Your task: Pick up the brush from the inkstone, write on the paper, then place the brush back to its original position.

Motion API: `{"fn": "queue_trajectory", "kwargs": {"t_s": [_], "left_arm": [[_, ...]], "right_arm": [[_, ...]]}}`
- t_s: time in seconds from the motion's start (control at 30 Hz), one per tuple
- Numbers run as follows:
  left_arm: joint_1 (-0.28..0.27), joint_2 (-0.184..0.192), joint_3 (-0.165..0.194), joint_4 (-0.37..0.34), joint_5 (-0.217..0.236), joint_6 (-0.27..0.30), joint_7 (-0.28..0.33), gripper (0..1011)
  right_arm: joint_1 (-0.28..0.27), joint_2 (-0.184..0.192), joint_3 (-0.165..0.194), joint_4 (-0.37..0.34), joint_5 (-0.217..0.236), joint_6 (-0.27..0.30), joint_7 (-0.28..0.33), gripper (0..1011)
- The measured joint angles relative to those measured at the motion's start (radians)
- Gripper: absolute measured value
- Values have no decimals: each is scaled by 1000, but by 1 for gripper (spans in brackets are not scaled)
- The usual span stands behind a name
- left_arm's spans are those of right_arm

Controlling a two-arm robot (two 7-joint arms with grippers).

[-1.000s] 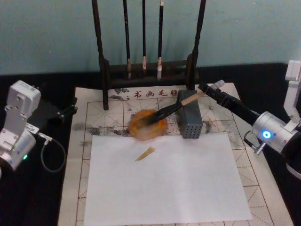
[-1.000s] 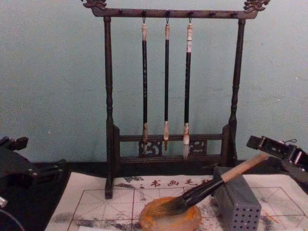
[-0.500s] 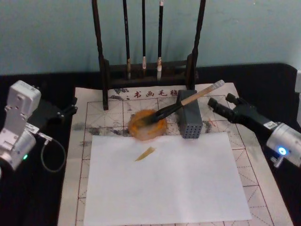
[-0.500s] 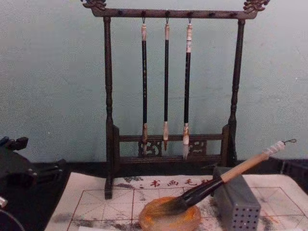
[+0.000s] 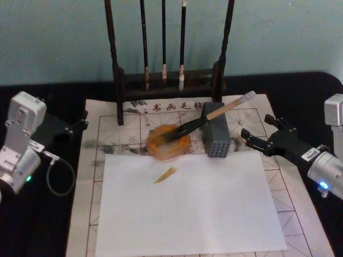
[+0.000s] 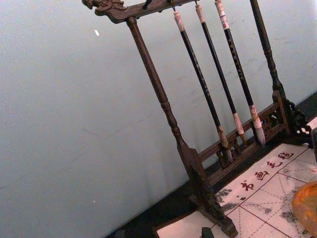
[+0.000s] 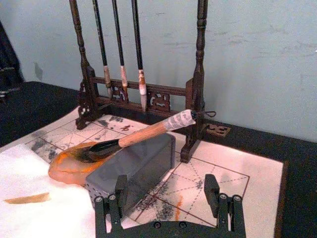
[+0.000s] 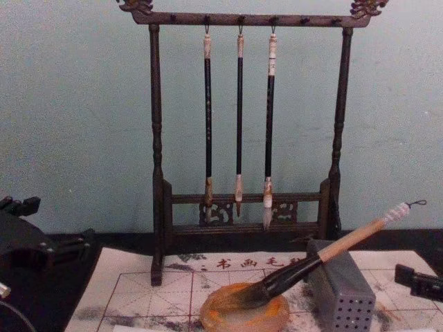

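The brush (image 5: 206,119) lies at a slant, its dark bristles in the orange inkstone (image 5: 169,142) and its pale handle propped on a grey block (image 5: 216,137). The paper (image 5: 134,124), red-gridded and ink-smudged, lies under them. My right gripper (image 5: 262,135) hovers open just right of the block, apart from the brush and holding nothing. In the right wrist view the right gripper (image 7: 166,198) shows both fingers spread, with the brush (image 7: 148,131) and inkstone (image 7: 67,166) beyond them. The chest view shows the brush (image 8: 325,252) from the side. My left gripper (image 5: 67,127) is parked at the left.
A dark wooden rack (image 5: 115,64) with three slim hanging brushes (image 8: 239,117) stands behind the inkstone. A plain white sheet (image 5: 187,209) covers the near part of the paper, with a small tan sliver (image 5: 165,174) on it. Black cloth surrounds the paper.
My right gripper has drawn back from the brush's end cap, toward me and to the right, and now sits beside the grey block. The brush has stayed put. The left arm has not moved.
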Motion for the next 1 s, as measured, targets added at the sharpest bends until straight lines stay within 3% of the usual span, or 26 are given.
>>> {"fn": "queue_trajectory", "kwargs": {"t_s": [1.0], "left_arm": [[0, 0, 0, 0, 0, 0, 0, 1001]], "right_arm": [[-2, -6, 7, 3, -7, -5, -8, 1000]]}}
